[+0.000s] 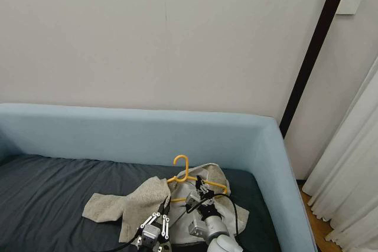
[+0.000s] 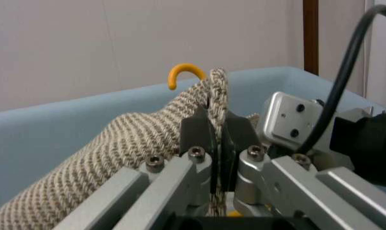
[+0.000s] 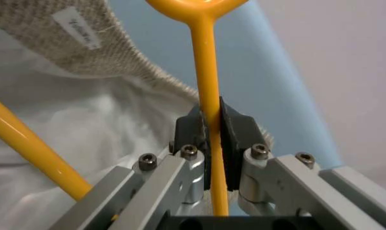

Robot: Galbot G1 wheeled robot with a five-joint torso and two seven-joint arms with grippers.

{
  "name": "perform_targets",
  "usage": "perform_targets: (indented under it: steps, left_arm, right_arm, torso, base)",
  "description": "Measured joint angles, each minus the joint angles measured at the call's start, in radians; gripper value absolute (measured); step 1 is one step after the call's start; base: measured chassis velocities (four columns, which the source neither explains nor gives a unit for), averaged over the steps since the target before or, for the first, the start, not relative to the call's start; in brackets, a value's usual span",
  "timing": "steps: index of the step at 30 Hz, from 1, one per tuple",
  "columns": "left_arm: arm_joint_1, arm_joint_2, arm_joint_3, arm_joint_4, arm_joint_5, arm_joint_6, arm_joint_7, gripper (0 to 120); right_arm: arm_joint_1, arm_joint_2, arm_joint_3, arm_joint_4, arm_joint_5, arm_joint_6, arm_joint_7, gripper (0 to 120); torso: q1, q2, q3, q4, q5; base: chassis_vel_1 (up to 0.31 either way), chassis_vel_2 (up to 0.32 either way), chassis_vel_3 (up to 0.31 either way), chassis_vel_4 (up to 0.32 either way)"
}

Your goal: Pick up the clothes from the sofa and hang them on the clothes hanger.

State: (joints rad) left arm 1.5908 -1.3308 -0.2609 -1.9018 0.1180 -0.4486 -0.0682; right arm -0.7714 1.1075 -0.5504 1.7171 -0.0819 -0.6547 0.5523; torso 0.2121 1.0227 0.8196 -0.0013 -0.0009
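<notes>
Pale bare wall [image 1: 147,39] behind, blue sofa [image 1: 177,137] straight ahead with a dark seat cushion [image 1: 47,196]. Low over the seat, the left gripper [image 1: 163,206] is pinched tight on a raised fold of the beige knit garment [image 1: 115,206]. In the left wrist view the knit [image 2: 116,143] runs up between the black pads [image 2: 194,130] and drapes down to the left. Just beside it on the right, the right gripper [image 1: 201,189] is clamped on the yellow hanger [image 1: 182,170]. In the right wrist view a straight yellow bar [image 3: 205,72] is pinned between the pads [image 3: 236,130], and a second yellow bar crosses lower down. The hanger sits in the bunched part of the garment, with its hook [image 2: 183,71] standing clear above the knit, in front of the sofa back. The garment's open side shows white lining [image 3: 84,120] and a sewn label [image 3: 81,28] on the knit edge. One end of the garment lies spread flat on the cushion toward the left. The rest is heaped around the hanger, near the sofa's right arm. Right of the sofa are a dark post [image 1: 313,51] and a white curtain [image 1: 354,175].
</notes>
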Motion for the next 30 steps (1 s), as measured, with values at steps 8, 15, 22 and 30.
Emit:
perform_targets:
  steps: [8,15,22,30]
  left_arm:
    - [-0.003,-0.007,0.0,0.035,0.031,0.0,-0.006,0]
    - [-0.014,-0.012,-0.018,0.07,0.077,-0.004,-0.027,0]
    - [-0.015,-0.013,-0.007,0.01,0.057,-0.036,-0.013,0]
    - [-0.018,-0.007,0.003,-0.028,0.09,-0.083,0.02,0]
  right_arm:
    - [0.004,-0.005,-0.02,0.075,0.218,-0.082,0.051,4]
    - [0.012,-0.006,-0.01,0.082,0.267,-0.083,0.065,4]
    - [0.008,-0.019,-0.009,0.028,0.105,-0.054,0.027,4]
    - [-0.042,-0.036,0.037,-0.014,-0.087,0.011,-0.018,4]
  torso:
    - [0.0,0.0,0.0,0.0,0.0]
    - [0.0,0.0,0.0,0.0,0.0001]
    - [0.0,0.0,0.0,0.0,0.0]
    - [0.0,0.0,0.0,-0.0003,0.0]
  base:
    - [0.0,0.0,0.0,0.0]
    - [0.0,0.0,0.0,0.0]
    - [0.0,0.0,0.0,0.0]
    - [0.0,0.0,0.0,0.0]
